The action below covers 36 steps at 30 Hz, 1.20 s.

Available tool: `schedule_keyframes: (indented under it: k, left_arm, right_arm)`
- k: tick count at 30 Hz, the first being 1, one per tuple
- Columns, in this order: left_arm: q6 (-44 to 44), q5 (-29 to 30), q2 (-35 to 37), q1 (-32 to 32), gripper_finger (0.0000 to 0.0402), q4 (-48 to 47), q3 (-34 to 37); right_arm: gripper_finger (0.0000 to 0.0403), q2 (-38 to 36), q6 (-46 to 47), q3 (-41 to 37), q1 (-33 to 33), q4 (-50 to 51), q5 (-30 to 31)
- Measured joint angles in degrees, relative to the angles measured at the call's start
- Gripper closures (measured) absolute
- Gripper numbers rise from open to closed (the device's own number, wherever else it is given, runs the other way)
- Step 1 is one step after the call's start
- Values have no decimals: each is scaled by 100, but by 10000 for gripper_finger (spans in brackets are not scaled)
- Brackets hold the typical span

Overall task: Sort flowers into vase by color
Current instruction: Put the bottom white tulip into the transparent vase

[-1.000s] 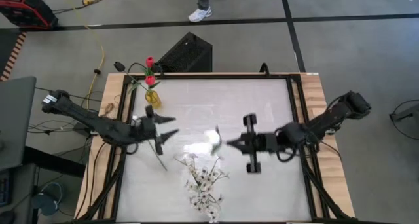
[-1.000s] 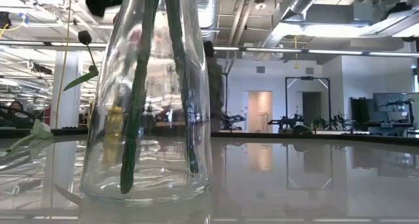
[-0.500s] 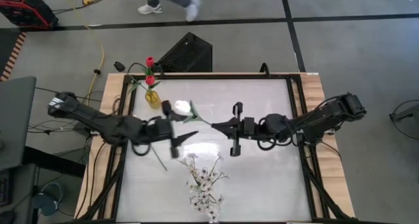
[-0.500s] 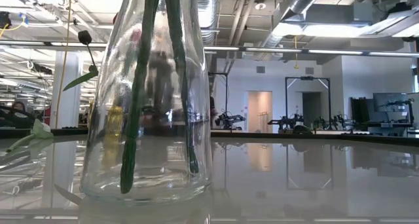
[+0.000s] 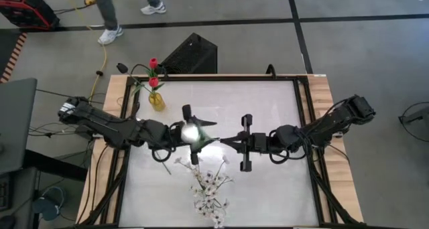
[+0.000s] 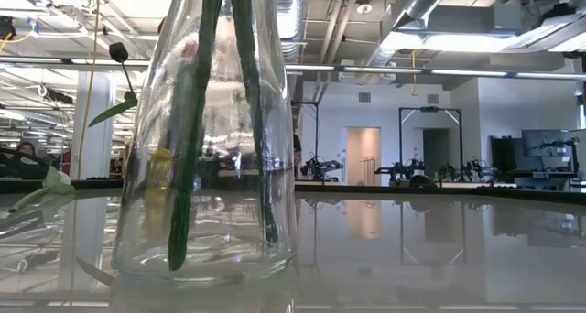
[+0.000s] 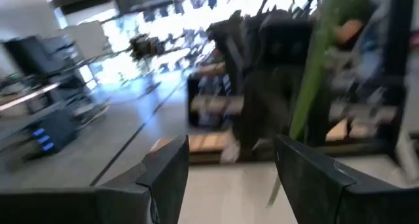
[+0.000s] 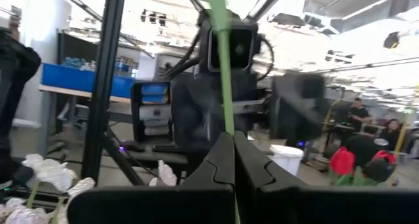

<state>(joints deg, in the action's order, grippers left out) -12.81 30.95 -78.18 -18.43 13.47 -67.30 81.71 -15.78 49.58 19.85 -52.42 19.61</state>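
A: What's crowding the right gripper [image 5: 224,139]?
B: It's clamped on the white tulip's [image 5: 192,132] green stem; the bloom sits just ahead, between the spread fingers of the left gripper [image 5: 192,134].
A: Anything else near?
B: White sprigs [image 5: 209,187] lie just below both grippers. The vase [image 5: 156,100] with red tulips [image 5: 153,71] stands behind the left arm, near the table's [image 5: 268,189] far corner. Bare table lies behind both grippers.
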Motion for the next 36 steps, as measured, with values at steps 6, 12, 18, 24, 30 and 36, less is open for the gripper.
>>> schedule_keyframes:
  k: [6,12,18,24,30,36]
  left_arm:
    - [158,43,290,-101,189,-405,-1]
    - [353,-690,242,-69,189,-118,-1]
    - [515,-698,209,-2,189,90,1]
    - [603,-923,146,77,189,398,1]
    - [630,-1037,23,137,192,446,1]
    - [564,-1016,18,119,260,430,3]
  right_arm:
    - [386,-76,-212,4,74,18,197]
    - [386,-87,-89,4,-45,20,193]
    - [386,-87,-26,4,-60,69,170]
    - [386,-87,46,4,-60,94,147]
    - [386,-87,73,4,-60,102,147]
    - [386,-87,73,4,-60,107,147]
